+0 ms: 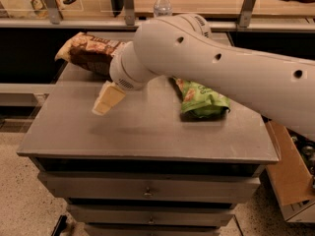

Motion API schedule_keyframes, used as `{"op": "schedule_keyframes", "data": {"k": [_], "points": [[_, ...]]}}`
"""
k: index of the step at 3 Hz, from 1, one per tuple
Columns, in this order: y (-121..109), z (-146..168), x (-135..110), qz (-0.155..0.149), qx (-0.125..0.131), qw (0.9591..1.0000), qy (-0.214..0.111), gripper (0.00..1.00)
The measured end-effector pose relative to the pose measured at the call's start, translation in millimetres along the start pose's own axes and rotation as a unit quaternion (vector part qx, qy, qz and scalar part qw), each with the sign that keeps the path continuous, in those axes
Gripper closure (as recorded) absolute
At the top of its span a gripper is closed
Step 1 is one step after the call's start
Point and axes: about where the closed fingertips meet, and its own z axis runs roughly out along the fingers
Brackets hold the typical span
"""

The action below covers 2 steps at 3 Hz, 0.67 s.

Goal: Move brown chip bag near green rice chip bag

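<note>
Gripper (106, 100) is hanging over the left part of the table (147, 132), tip pointing down and to the left. Only a cream wedge is showing past the round wrist (125, 70), so I can't tell whether it's spread or closed. Its shadow is falling on the grey top a bit in front of the tip and apart from it, so it's reading as off the surface.

Brown bag (87, 53) is lying at the back-left corner of the table, long axis running left-right, tan end toward the left edge. Its right end is disappearing behind the wrist. Gripper is sitting just in front of it; whether they're touching, can't tell.

Green bag (203, 100) is lying on the table right of centre, crinkled, printed side up, its back end going under the arm (231, 65). The two bags are sitting well apart, with the wrist between them.

Arm is coming in from the right edge and crossing over the back half of the table; white shell, small dark holes.

Table is a grey metal cabinet with drawers (147, 191) below. Behind it a clear bottle (162, 4) is standing on a wooden counter (206, 1). A cardboard box (290, 181) is sitting on the floor to the right.
</note>
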Motion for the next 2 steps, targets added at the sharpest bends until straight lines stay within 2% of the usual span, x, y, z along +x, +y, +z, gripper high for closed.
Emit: {"op": "schedule_keyframes", "data": {"k": [2], "points": [[-27.8,23.0,-7.0,-0.017,0.017,0.9997,0.011,0.0]]}}
